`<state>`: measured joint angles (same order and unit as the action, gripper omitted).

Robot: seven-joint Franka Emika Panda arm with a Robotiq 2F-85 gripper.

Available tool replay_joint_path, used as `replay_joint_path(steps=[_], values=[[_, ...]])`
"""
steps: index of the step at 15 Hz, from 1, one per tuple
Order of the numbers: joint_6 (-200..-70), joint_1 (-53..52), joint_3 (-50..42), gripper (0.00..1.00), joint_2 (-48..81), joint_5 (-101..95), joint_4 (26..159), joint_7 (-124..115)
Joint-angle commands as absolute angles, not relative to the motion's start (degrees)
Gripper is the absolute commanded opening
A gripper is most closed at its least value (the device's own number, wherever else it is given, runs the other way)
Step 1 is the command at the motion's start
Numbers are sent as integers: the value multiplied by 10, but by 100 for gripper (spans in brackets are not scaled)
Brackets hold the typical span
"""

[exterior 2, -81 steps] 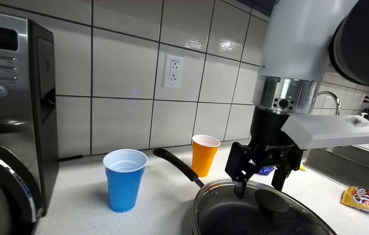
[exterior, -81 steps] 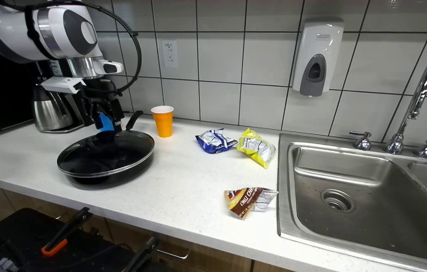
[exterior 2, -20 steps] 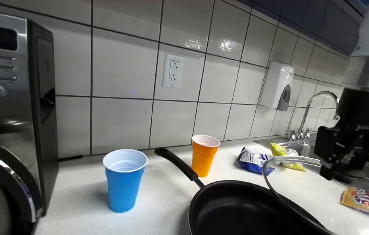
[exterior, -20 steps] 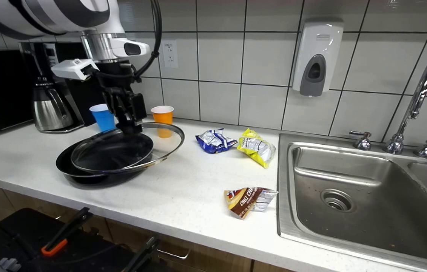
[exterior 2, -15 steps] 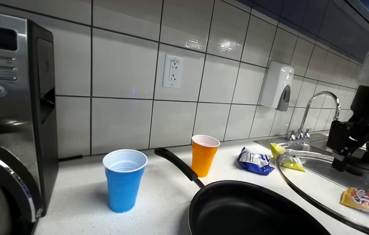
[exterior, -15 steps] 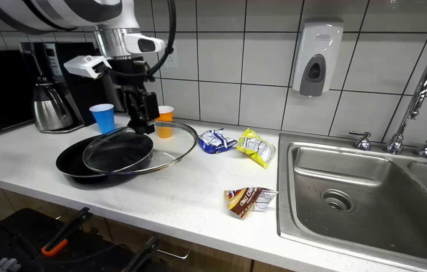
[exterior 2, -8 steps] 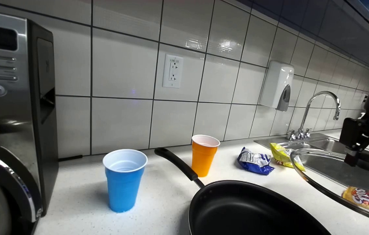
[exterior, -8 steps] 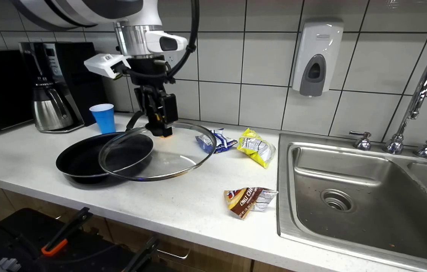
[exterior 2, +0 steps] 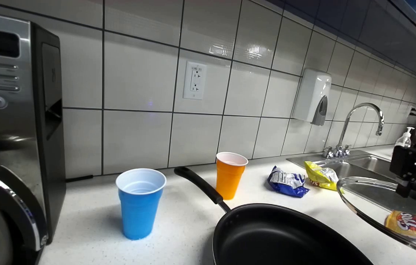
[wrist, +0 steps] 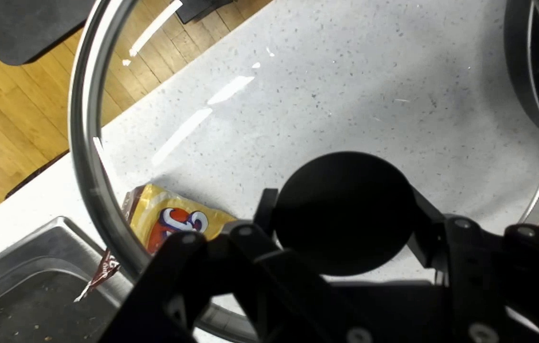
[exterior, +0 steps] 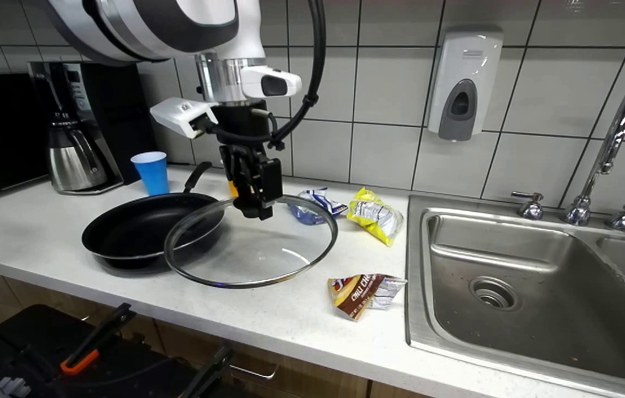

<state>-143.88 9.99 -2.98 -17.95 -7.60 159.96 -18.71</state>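
Note:
My gripper (exterior: 257, 211) is shut on the black round knob (wrist: 343, 214) of a glass lid (exterior: 240, 262). The fingers (wrist: 265, 209) stand on opposite sides of the knob in the wrist view. The lid, with a metal rim, hangs above the counter and partly overlaps the pan in an exterior view. The black frying pan (exterior: 130, 226) sits uncovered on the counter, its handle toward the wall; it also shows in an exterior view (exterior 2: 277, 239). A brown and gold chip bag (wrist: 169, 216) lies near the lid's edge, partly seen through the glass in the wrist view.
Blue (exterior 2: 287, 182) and yellow (exterior: 376, 215) chip bags lie toward the wall. A blue cup (exterior 2: 139, 206) and an orange cup (exterior 2: 230, 176) stand near the pan handle. A steel sink (exterior: 418, 265) with a faucet (exterior: 616, 138) is beside the bags. A coffee maker (exterior: 113, 110) stands beyond the pan.
The gripper was open above the covered pan; it then closed on the knob and lifted the lid. Lately it carried the lid toward the sink, off the pan, and a little lower.

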Motion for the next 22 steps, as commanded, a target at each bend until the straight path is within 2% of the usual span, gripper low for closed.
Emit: replay_joint_path(steps=[1, 12, 22], values=[[-1488, 122, -26, 38, -152, -108, 1599, -183], [-1583, 121, -33, 38, -59, -158, 1589, -192], [-1629, 82, -42, 38, 30, -117, 1539, -146]])
